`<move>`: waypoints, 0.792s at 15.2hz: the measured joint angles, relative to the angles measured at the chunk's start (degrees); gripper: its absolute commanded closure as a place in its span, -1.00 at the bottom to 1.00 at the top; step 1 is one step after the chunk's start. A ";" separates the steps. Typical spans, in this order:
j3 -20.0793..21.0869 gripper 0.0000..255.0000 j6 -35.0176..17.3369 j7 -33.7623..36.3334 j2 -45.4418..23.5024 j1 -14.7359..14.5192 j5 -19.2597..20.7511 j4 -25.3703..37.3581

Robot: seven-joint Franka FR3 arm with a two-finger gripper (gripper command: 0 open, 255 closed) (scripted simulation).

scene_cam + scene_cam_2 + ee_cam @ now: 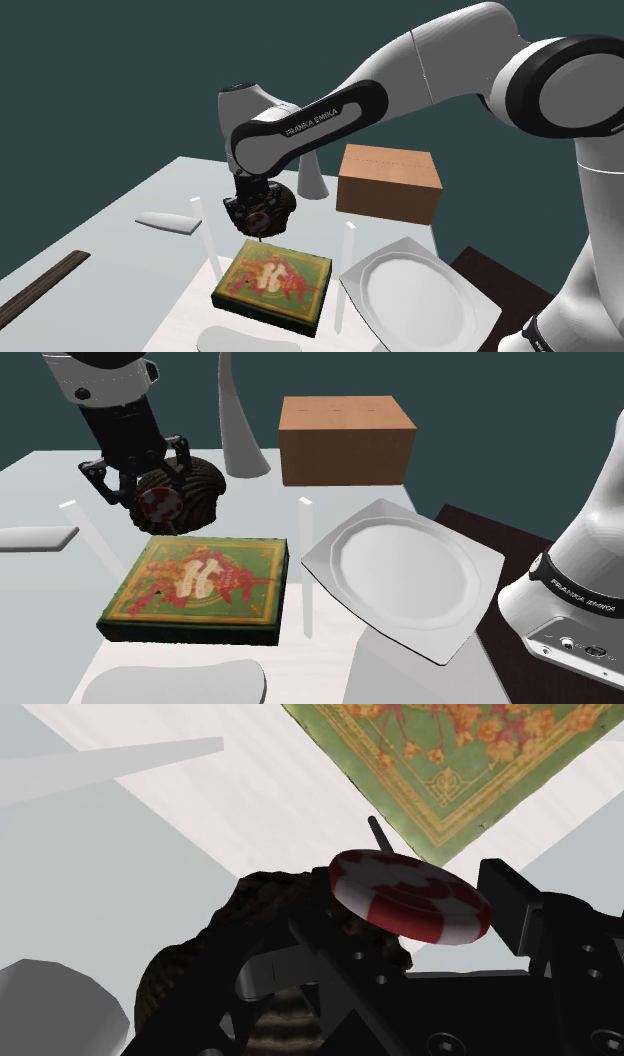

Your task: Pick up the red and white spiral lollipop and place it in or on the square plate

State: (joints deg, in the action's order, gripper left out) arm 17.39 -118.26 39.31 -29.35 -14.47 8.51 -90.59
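Red and white spiral lollipop (158, 505) sits between the 2 black fingers of the claw (155, 497), which is closed on its round disc. In the wrist view the disc (410, 894) lies flat between the fingers, and its thin dark stick pokes out beyond it toward the green box. In the shoulder view the lollipop (258, 218) hangs in the claw (258, 214) just beyond the far edge of that box. I cannot tell whether the tip of the stick touches the surface.

A dark brown, ribbed, rounded thing (205, 487) sits just behind the claw, on its far side. The flat green box with red and gold ornament on its lid (200, 587) lies on the pale surface (40, 482), nearer than the claw.

The white square plate with a round well (340, 537) rests to the right of the green box in the second exterior view, near it but apart, and well apart from the lollipop. A plain brown cardboard box (345, 440) stands at the far side, beyond the plate. A grey flared cone (240, 437) stands to the left of it.

A flat grey piece (168, 221) lies at the shoulder view's left, and a dark wooden strip (40, 290) lies at the near left edge.
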 measured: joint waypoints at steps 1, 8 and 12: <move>0.00 1.00 0.00 0.00 0.00 0.00 0.00 0.00; 0.29 1.00 3.06 -0.23 1.32 0.04 -0.48 1.83; 0.44 1.00 5.83 -0.43 2.01 0.02 -0.77 3.92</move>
State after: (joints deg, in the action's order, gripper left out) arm 17.84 -112.43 38.89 -27.34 -14.45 7.74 -86.66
